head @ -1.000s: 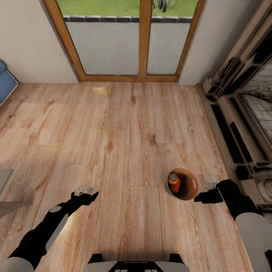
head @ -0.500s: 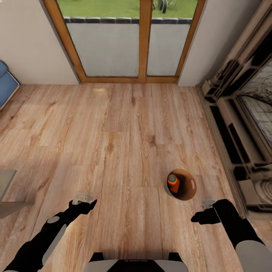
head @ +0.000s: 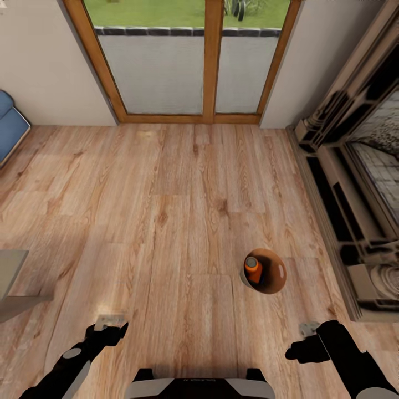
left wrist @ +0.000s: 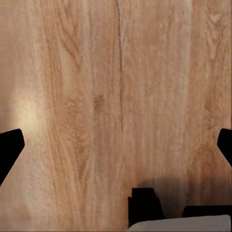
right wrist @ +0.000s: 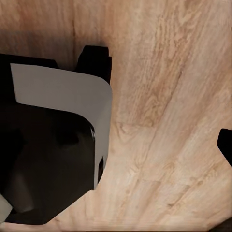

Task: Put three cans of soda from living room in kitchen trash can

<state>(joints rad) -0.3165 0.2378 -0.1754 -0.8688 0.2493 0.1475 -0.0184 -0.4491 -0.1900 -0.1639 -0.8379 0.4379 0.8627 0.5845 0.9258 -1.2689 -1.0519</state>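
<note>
Bin (head: 266,271) on floor (head: 166,221): one soda can (head: 253,269) inside; two outstanding. Left gripper (left wrist: 116,145) jaws wide, empty; right gripper (head: 296,352) jaws indeterminate.

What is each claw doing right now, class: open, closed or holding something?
Left claw: open, holding nothing; its fingertips sit wide apart over bare wood floor.
Right claw: cannot be told; nothing seen in it.
</note>
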